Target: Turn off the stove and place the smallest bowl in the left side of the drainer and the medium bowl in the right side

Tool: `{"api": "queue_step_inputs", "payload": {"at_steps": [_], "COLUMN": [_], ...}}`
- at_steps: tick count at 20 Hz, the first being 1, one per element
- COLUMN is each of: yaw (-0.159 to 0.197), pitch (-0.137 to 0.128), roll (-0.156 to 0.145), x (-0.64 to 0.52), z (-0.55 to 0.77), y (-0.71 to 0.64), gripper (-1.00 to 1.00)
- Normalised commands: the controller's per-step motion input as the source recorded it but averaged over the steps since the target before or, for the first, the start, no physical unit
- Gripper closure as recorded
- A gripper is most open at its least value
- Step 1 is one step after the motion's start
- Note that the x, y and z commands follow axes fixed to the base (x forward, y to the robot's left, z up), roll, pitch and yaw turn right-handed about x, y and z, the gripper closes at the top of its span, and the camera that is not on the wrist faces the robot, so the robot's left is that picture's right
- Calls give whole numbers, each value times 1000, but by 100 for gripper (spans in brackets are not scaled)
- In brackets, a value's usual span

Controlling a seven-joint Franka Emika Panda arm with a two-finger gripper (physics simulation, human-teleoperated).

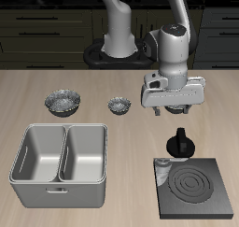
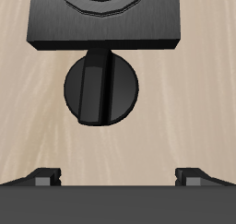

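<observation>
Knob [image 2: 100, 88] plain beyond jaws; stove [image 2: 104, 20] coil cut off.

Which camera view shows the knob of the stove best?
The wrist view shows the knob best: it is seen from directly above, large and unobstructed, with its ridge clear, beside the stove. In the exterior view the knob is small and dark, below the gripper, so its ridge is hard to read.
</observation>
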Motion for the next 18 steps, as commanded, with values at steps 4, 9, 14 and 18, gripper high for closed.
{"api": "queue_step_inputs", "payload": {"at_steps": [4, 9, 14, 18], "yaw": [121, 70, 59, 30], "pitch": [-34, -18, -19, 0], "roll": [-36, -51, -46, -54], "x": [-294, -199, -210, -238], "z": [271, 147, 24, 23], "y": [-286, -264, -170, -282], "gripper": [-100, -100, -100, -100]}}
